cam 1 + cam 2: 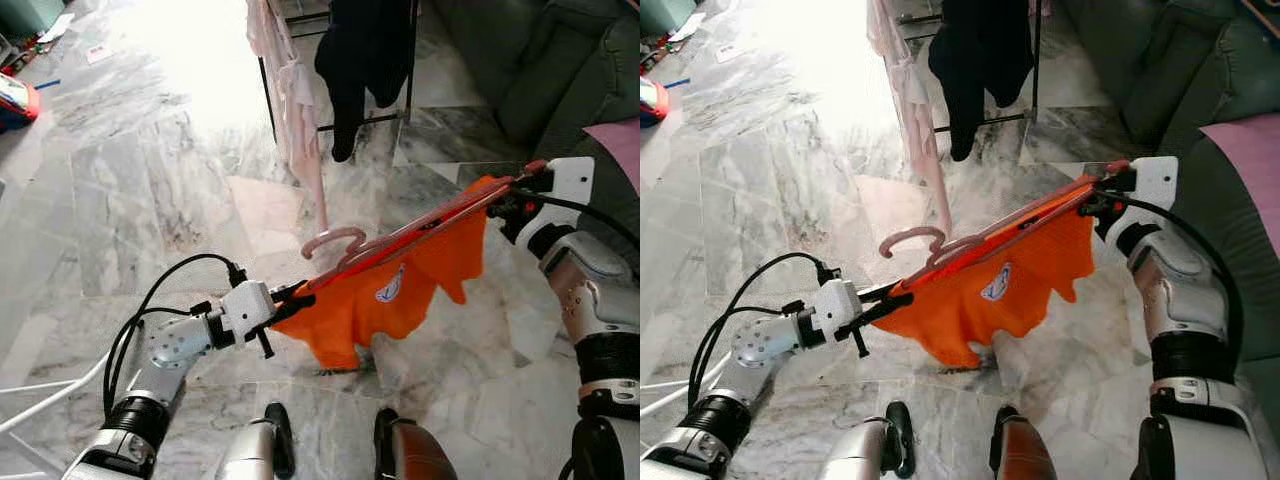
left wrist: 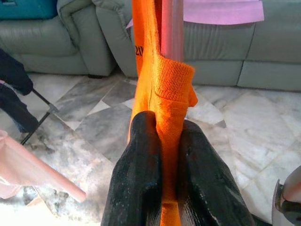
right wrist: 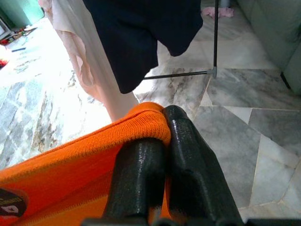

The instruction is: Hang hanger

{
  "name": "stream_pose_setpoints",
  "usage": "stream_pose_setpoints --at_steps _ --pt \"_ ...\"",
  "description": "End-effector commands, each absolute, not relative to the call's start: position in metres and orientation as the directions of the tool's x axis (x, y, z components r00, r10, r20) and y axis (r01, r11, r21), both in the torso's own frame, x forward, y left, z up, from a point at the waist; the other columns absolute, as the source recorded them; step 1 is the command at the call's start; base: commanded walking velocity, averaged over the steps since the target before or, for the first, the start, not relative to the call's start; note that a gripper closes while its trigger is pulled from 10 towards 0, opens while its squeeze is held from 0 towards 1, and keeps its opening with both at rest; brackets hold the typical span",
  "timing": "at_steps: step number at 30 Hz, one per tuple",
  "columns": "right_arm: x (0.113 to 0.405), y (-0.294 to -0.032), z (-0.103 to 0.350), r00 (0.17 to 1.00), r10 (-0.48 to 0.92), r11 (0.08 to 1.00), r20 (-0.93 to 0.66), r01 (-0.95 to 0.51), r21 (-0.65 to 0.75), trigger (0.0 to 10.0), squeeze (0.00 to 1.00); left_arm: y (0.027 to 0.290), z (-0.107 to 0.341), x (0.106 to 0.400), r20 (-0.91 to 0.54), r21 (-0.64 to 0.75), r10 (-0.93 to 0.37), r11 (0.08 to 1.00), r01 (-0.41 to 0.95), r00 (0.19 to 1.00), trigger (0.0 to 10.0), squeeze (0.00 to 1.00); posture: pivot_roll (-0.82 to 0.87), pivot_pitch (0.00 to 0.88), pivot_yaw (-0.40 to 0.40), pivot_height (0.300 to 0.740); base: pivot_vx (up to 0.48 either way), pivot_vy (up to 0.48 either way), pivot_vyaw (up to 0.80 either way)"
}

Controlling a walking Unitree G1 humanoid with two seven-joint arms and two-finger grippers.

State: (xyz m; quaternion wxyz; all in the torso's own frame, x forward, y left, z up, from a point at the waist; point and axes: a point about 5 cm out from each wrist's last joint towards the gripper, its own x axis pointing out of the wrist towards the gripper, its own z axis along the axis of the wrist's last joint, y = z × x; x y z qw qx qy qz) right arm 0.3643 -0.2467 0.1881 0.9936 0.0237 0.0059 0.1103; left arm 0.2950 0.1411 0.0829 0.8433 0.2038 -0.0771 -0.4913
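Between my two arms, above the grey marble floor (image 1: 130, 200), a pink plastic hanger (image 1: 340, 243) is partly in an orange knit shirt (image 1: 385, 290). My left gripper (image 1: 296, 293) pinches one end, my right gripper (image 1: 515, 195) the other. Ahead stands a black metal clothes rack (image 1: 300, 120) with dark and pale pink garments.

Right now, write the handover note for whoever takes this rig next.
Left end effector: shut on the orange shirt at its low end.
Right end effector: shut on the shirt at the raised end.
The shirt sits partly on a pink hanger, held tilted between both arms above the marble floor, hook free.
The clothes rack stands ahead with a dark garment and a pale one on it.
Done: shirt partly on hanger, lifted.
Left: get the shirt fully on, bring it to the rack and hook it on.
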Motion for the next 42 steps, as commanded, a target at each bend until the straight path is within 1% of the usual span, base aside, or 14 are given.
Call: stream_pose_setpoints --at_steps 1,4,7,10,11,19,23,25,31,36,38,39,41,42 --pt "0.362 -0.276 0.218 0.993 0.082 0.996 0.08 -0.084 0.024 0.0 0.0 0.17 0.057 0.279 -0.211 0.372 -0.82 0.436 0.819 0.532 0.0 0.0 -0.1 0.302 0.059 0.74 0.0 0.0 0.0" --pt "0.364 -0.276 0.222 0.992 0.087 0.996 0.089 -0.089 0.019 0.0 0.0 0.174 0.051 0.279 -0.252 0.36 -0.8 0.445 0.82 0.544 0.0 0.0 -0.1 0.301 0.058 0.74 0.0 0.0 0.0" --pt "0.364 -0.275 0.224 0.991 0.09 0.996 0.097 -0.091 0.015 0.0 0.0 0.18 0.048 0.281 -0.277 0.348 -0.764 0.485 0.802 0.582 0.0 0.0 -0.1 0.301 0.058 0.74 0.0 0.0 0.0" --pt "0.365 -0.274 0.228 0.989 0.098 0.995 0.111 -0.1 0.005 0.0 0.0 0.187 0.046 0.289 -0.286 0.306 -0.7 0.581 0.754 0.655 0.0 0.0 -0.1 0.299 0.06 0.74 0.0 0.0 0.0" --pt "0.365 -0.273 0.23 0.988 0.103 0.995 0.115 -0.104 0.003 0.0 0.0 0.189 0.047 0.291 -0.288 0.305 -0.685 0.596 0.743 0.669 0.0 0.0 -0.11 0.301 0.059 0.74 0.0 0.0 0.0" --pt "0.364 -0.274 0.23 0.988 0.103 0.995 0.115 -0.103 -0.001 0.0 0.0 0.192 0.046 0.294 -0.31 0.305 -0.656 0.617 0.725 0.688 0.0 0.0 -0.11 0.305 0.06 0.74 0.0 0.0 0.0" --pt "0.365 -0.273 0.23 0.988 0.103 0.995 0.115 -0.103 -0.005 0.0 0.0 0.193 0.046 0.294 -0.328 0.325 -0.664 0.588 0.74 0.672 0.0 0.0 -0.11 0.308 0.062 0.74 0.0 0.0 0.0" --pt "0.366 -0.274 0.231 0.989 0.101 0.995 0.112 -0.1 -0.018 0.0 0.0 0.194 0.044 0.291 -0.364 0.366 -0.674 0.531 0.764 0.643 0.0 0.0 -0.11 0.308 0.062 0.74 0.0 0.0 0.0" --pt "0.367 -0.275 0.239 0.988 0.096 0.995 0.125 -0.092 -0.039 0.0 0.0 0.204 0.04 0.286 -0.431 0.412 -0.646 0.481 0.774 0.631 0.0 0.0 -0.11 0.311 0.067 0.74 0.0 0.0 0.0" --pt "0.369 -0.277 0.249 0.988 0.069 0.995 0.14 -0.058 -0.082 0.0 0.0 0.216 0.034 0.282 -0.487 0.421 -0.591 0.486 0.766 0.643 0.0 0.0 -0.11 0.313 0.069 0.74 0.0 0.0 0.0" --pt "0.369 -0.276 0.25 0.99 0.062 0.983 0.124 -0.039 -0.18 0.0 0.0 0.224 0.029 0.28 -0.527 0.429 -0.545 0.491 0.758 0.652 0.0 0.0 -0.11 0.313 0.069 0.74 0.0 0.0 0.0" --pt "0.369 -0.277 0.25 0.992 0.058 0.976 0.115 -0.032 -0.214 0.0 0.0 0.228 0.027 0.278 -0.552 0.434 -0.514 0.496 0.752 0.657 0.0 0.0 -0.12 0.312 0.07 0.74 0.0 0.0 0.0" --pt "0.369 -0.278 0.249 0.993 0.051 0.972 0.11 -0.024 -0.233 0.0 0.0 0.231 0.025 0.277 -0.564 0.432 -0.501 0.498 0.751 0.657 0.0 0.0 -0.12 0.312 0.07 0.74 0.0 0.0 0.0" --pt "0.367 -0.281 0.247 0.995 0.034 0.957 0.098 -0.004 -0.291 0.0 0.0 0.236 0.022 0.275 -0.591 0.436 -0.47 0.498 0.75 0.655 0.0 0.0 -0.12 0.313 0.071 0.74 0.0 0.0 0.0"
